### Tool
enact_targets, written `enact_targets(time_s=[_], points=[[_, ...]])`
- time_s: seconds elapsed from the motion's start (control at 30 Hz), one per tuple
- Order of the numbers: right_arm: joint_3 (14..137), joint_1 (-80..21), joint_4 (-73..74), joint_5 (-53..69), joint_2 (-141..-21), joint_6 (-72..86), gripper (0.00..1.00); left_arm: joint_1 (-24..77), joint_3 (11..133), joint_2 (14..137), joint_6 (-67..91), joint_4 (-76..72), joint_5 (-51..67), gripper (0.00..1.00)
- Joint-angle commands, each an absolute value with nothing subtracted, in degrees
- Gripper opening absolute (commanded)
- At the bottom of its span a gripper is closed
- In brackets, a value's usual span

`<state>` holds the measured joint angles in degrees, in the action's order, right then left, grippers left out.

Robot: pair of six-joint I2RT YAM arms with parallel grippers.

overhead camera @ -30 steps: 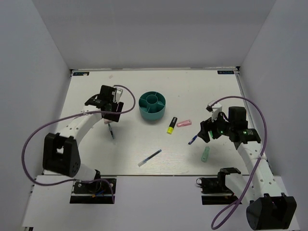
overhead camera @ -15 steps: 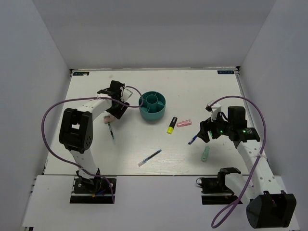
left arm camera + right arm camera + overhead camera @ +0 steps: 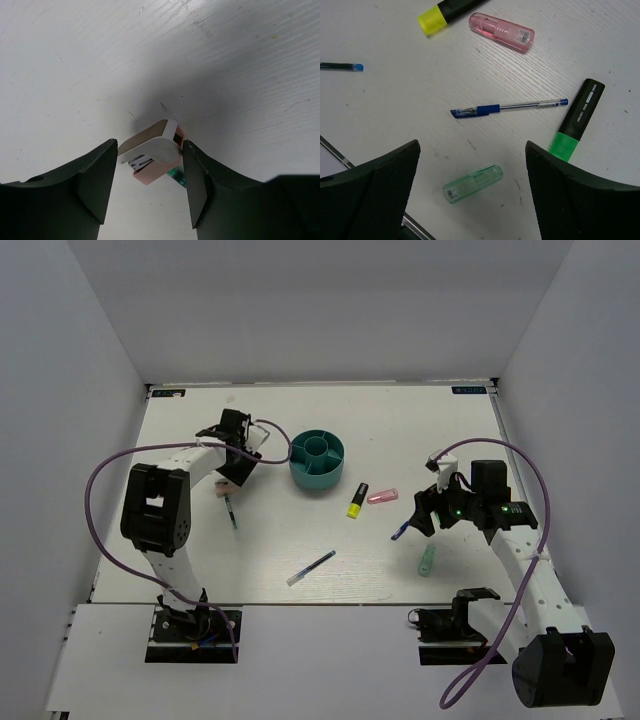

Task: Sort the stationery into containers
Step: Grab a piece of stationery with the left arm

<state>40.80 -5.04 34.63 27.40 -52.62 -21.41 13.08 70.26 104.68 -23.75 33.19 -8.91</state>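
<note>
The round teal organiser (image 3: 317, 461) stands at mid table. My left gripper (image 3: 233, 456) (image 3: 149, 146) is open, low over the table left of the organiser. Its jaws stand close on either side of a pink and white piece (image 3: 155, 156) that lies on the table. My right gripper (image 3: 428, 512) (image 3: 472, 145) is open and empty above the pale mint piece (image 3: 472, 184) (image 3: 427, 560). A blue pen (image 3: 507, 107), the green marker (image 3: 575, 120), a pink piece (image 3: 502, 32) (image 3: 382, 496) and the yellow highlighter (image 3: 357, 500) (image 3: 442, 14) lie nearby.
A second blue pen (image 3: 311, 567) lies near the front middle. A dark pen (image 3: 231, 512) lies below my left gripper, its green end (image 3: 177, 179) showing behind the pink and white piece. White walls close the table at the back and sides.
My left arm has swung so that its gripper points down at the pink and white piece, then settled slightly. The right arm has barely moved.
</note>
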Motion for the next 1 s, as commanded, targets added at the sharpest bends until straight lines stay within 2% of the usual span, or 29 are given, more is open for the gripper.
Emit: enact_targets(time_s=[0.0,0.67,0.8,0.97], points=[[41.84,-5.1,34.54,27.86,-52.47,-21.27,0.87,12.39,72.42,104.85,-25.4,33.75,-5.8,0.66],[41.66,-5.01,34.19,27.25,-52.38,-20.83,0.88,9.93,72.43,107.58,-26.81,36.83,-0.09,0.66],[41.57,-4.92,34.28,27.16,-52.47,-20.92,0.88,10.02,71.37,107.58,-26.81,35.95,-0.97,0.56],[41.66,-5.01,34.19,27.16,-52.29,-20.92,0.88,10.02,71.54,108.02,-25.93,35.68,-2.46,0.39]])
